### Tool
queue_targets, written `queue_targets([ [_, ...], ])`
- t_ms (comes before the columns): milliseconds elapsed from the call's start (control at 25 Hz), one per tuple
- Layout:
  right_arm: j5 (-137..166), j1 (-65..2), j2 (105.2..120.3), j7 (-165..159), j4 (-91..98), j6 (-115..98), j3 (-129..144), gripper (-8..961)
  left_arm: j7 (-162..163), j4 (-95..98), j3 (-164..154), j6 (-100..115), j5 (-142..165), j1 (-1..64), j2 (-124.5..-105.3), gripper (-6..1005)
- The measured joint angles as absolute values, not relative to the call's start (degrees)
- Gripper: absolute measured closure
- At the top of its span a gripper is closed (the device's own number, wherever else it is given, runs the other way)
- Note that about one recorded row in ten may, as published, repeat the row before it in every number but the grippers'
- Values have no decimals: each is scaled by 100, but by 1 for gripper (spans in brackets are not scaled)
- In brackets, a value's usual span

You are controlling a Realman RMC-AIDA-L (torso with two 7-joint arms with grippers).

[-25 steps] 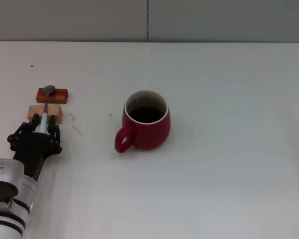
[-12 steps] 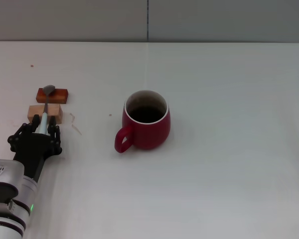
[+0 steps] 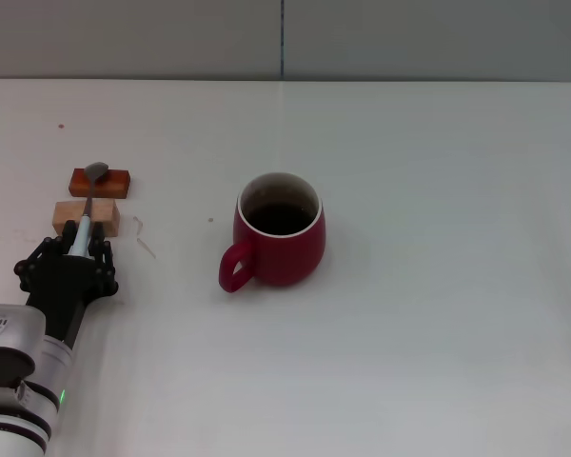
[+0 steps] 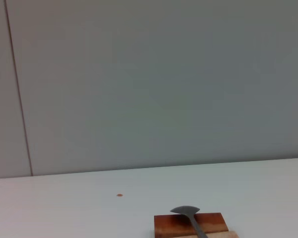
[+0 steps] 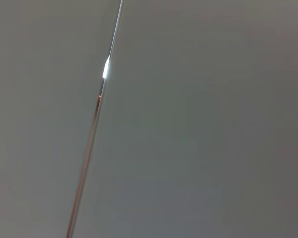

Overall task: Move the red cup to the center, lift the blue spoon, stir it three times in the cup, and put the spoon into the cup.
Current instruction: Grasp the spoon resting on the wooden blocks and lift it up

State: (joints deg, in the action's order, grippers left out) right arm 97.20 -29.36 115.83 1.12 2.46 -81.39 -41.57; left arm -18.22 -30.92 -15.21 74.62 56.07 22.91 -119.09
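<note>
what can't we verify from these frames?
- Right gripper: in no view; the right wrist view shows only grey wall.
- Left gripper: head view shows it around the blue spoon handle, but contact is unclear.
- Handle's end: hidden by the gripper in the head view, cut off by the edge in the left wrist view.
- Red cup: dark inside, contents unreadable.

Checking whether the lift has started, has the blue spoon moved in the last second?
No. The blue spoon lies as before, its bowl on the orange-brown block, with the left pincer at its handle.
</note>
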Motion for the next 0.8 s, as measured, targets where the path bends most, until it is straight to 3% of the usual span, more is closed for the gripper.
queue_targets([
  [800, 9721, -2920, 11585, 105, 254, -8134, -4157, 327, -1820, -3086, -1520, 7451, 5607, 2317, -11900, 715],
])
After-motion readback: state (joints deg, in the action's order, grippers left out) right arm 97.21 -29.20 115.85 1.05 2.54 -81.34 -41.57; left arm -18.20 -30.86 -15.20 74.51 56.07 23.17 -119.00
